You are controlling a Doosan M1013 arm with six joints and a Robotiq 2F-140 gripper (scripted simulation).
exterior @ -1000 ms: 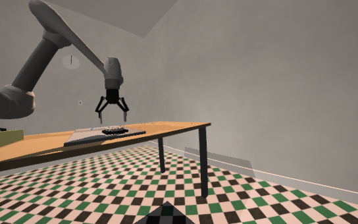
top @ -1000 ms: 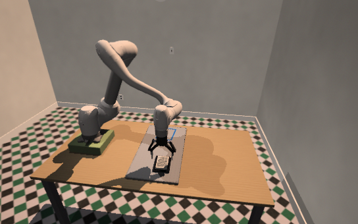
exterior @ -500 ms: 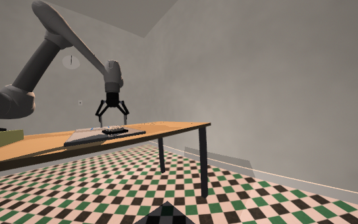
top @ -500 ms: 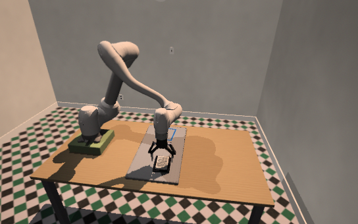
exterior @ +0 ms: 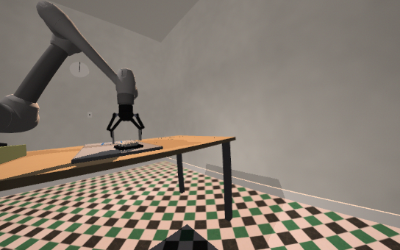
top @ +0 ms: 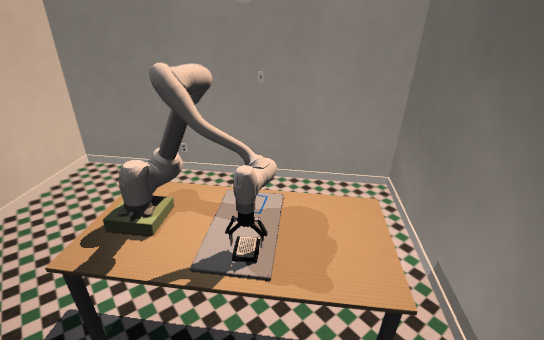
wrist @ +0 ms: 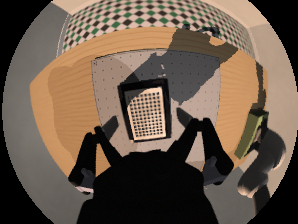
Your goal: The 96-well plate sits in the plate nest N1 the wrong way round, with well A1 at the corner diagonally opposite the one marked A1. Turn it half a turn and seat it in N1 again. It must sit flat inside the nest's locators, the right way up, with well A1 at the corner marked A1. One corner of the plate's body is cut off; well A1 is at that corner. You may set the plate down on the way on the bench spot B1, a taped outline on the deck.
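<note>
Claw: claw [top: 246, 231] [exterior: 125, 137] spread wide, nothing held, fingers pointing down, lowered to the plate with no clear gap below the fingertips in the exterior view.
Fingers: dark fingers frame the lower half of the wrist view, one on each side, with the plate between and ahead of them.
Plate: pale plate [top: 246, 245] [exterior: 126, 143] [wrist: 147, 113] lies flat in the nest, its grid of wells facing up; the cut corner is too small to make out.
Nest: black nest [top: 235, 256] [exterior: 137, 145] [wrist: 123, 92] surrounds the plate as a dark border, on the near half of the deck.
Deck: grey deck [top: 212, 250] [exterior: 92, 152] [wrist: 107, 76] lies on the table, long side running away from the top camera.
Spot: blue outline [top: 262, 204] sits at the far end of the deck, partly behind the wrist, well apart from the nest.
Arm: pale arm [top: 215, 131] [exterior: 70, 34] arches from its green base [top: 160, 212] [exterior: 11, 152] at the left of the table and bends down over the deck.
Table: wooden table [top: 350, 250] [exterior: 184, 140] on dark legs, shaded by the arm, over a checkered floor [top: 40, 220] [exterior: 184, 220].
</note>
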